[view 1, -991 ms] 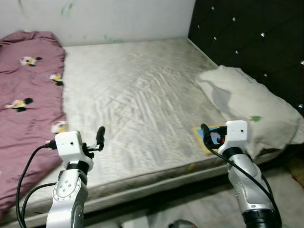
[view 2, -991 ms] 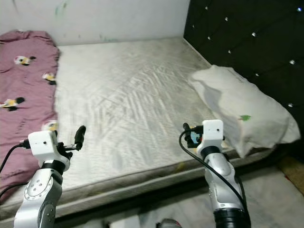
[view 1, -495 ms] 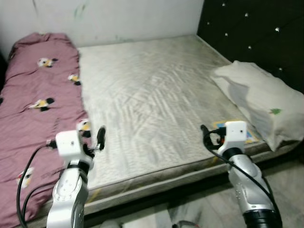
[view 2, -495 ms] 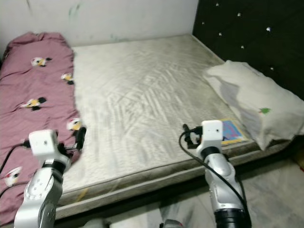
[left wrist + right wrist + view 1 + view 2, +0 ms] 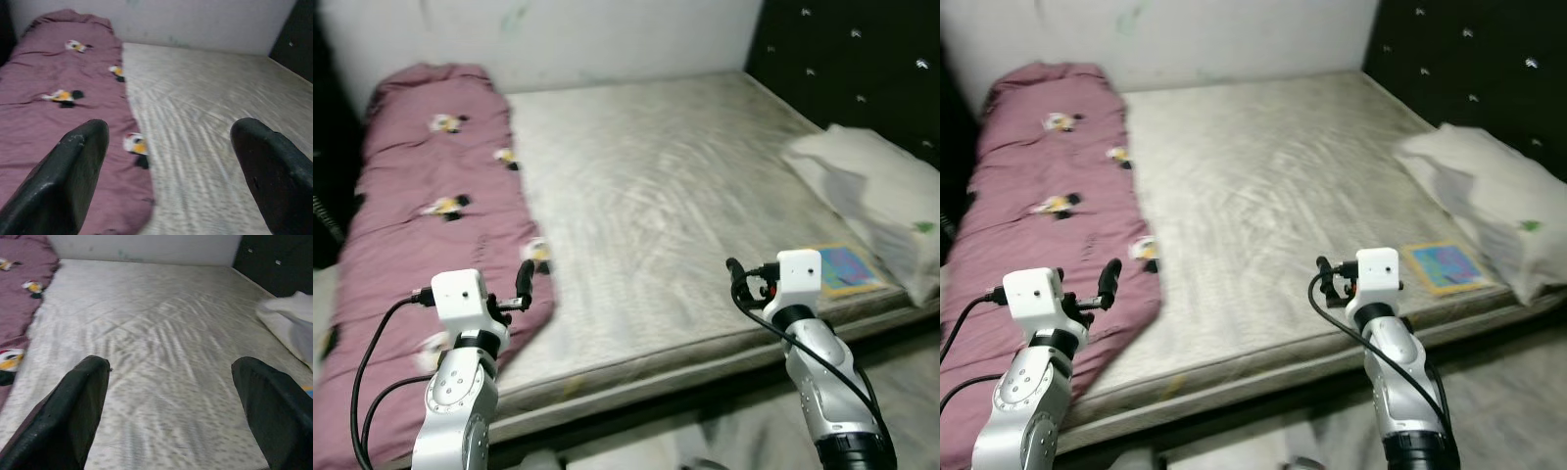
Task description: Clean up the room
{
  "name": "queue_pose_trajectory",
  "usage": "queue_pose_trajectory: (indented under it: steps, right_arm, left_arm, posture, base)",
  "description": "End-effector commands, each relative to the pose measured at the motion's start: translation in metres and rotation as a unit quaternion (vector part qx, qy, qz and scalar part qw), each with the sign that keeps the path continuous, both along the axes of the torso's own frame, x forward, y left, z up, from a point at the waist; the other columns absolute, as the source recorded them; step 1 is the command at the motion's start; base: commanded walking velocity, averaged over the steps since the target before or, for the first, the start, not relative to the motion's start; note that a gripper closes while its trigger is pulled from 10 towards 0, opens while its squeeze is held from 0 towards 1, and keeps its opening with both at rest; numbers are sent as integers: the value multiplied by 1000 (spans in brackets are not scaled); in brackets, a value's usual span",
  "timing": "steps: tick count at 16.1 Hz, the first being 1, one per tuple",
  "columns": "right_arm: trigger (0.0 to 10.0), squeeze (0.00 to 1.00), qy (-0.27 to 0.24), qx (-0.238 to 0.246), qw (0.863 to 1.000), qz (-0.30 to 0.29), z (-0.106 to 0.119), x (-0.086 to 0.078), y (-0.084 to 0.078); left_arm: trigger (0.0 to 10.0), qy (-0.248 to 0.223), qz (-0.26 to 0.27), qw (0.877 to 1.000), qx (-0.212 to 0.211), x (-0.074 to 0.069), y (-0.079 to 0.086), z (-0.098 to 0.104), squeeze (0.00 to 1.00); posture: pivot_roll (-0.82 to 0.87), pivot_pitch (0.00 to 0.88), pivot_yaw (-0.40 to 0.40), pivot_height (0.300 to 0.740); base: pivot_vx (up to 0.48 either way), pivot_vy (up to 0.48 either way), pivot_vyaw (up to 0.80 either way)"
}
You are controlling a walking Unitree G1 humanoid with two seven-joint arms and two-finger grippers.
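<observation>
Head views: left tool (image 5: 523, 279) raised over the purple blanket's (image 5: 421, 225) edge on the bed (image 5: 675, 196); right tool (image 5: 736, 276) over the mattress front, book (image 5: 842, 269) and pillow (image 5: 871, 191) just right of it.
Left wrist: fingers (image 5: 68, 181) spread, blanket ahead.
Right wrist: fingers (image 5: 73, 411) spread, empty, bare mattress ahead.

A bed (image 5: 685, 196) carries a maroon blanket (image 5: 421, 225), a white pillow (image 5: 871, 196) and a colourful book (image 5: 847, 269)

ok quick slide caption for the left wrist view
Open left gripper faces a bare mattress with a maroon blanket alongside.
</observation>
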State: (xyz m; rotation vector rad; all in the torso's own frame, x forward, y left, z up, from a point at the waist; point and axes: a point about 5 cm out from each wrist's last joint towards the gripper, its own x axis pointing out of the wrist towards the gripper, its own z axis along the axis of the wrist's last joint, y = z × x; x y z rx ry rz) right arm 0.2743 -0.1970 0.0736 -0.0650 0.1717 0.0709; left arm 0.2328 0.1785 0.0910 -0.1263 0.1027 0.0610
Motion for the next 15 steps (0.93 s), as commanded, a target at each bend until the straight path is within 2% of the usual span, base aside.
queue_pose_trajectory:
  steps: [1,4,10,15]
  right_arm:
    - [10000,0,-11,2,1000,16,6,4,8]
    - [10000,0,-9,3,1000,18,5,4,8]
    - [10000,0,-6,8,1000,21,4,6,10]
    - [10000,0,-3,8,1000,26,2,7,11]
  left_arm:
    - [10000,6,11,1000,8,-2,7,-1,0]
    - [10000,6,12,1000,8,-2,7,-1,0]
    - [10000,8,14,1000,13,-1,8,-2,0]
    - [10000,10,16,1000,19,1,7,-2,0]
  posture:
    - [-45,0,-43,740]
    - [-44,0,-44,740]
    - [-41,0,-44,740]
    - [-40,0,-42,740]
  base:
    - [0,476,775]
    - [0,476,560]
    - [0,477,0]
    - [0,0,0]
